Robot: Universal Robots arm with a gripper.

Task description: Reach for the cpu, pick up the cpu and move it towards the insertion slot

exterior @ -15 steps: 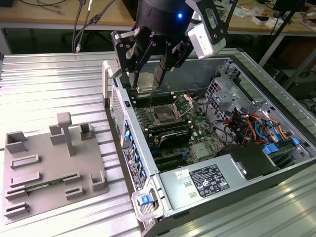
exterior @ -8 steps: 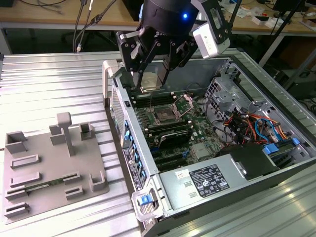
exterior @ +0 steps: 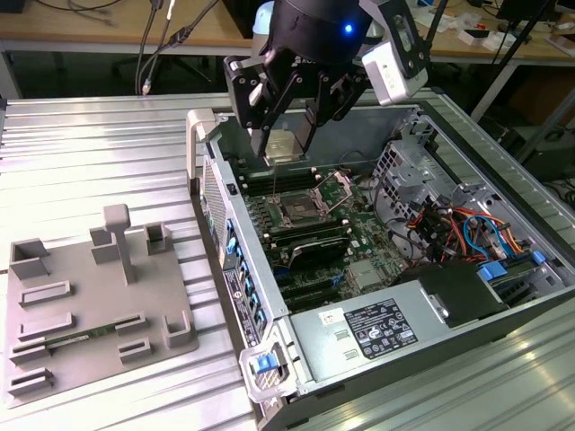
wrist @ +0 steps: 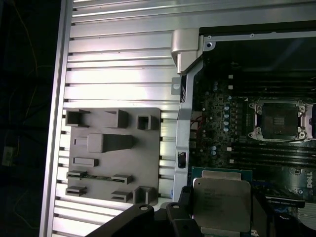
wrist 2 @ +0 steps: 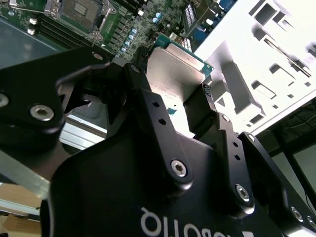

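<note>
While hovering above open computer case, gripper is clamping cpu by opposite edges, chip hanging between fingers; insertion slot lying below, slightly toward exterior view's right, well apart.

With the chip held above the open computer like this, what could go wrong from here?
1. The gripper pinches the cpu only by its edges, above the motherboard; a slip would probably drop it on the components below.
2. The insertion slot sits between memory slots, and the gripper looks wide, so its fingers might strike them when lowering.
3. The cpu hangs tilted in the exterior view, so it may meet the slot at an angle.
</note>
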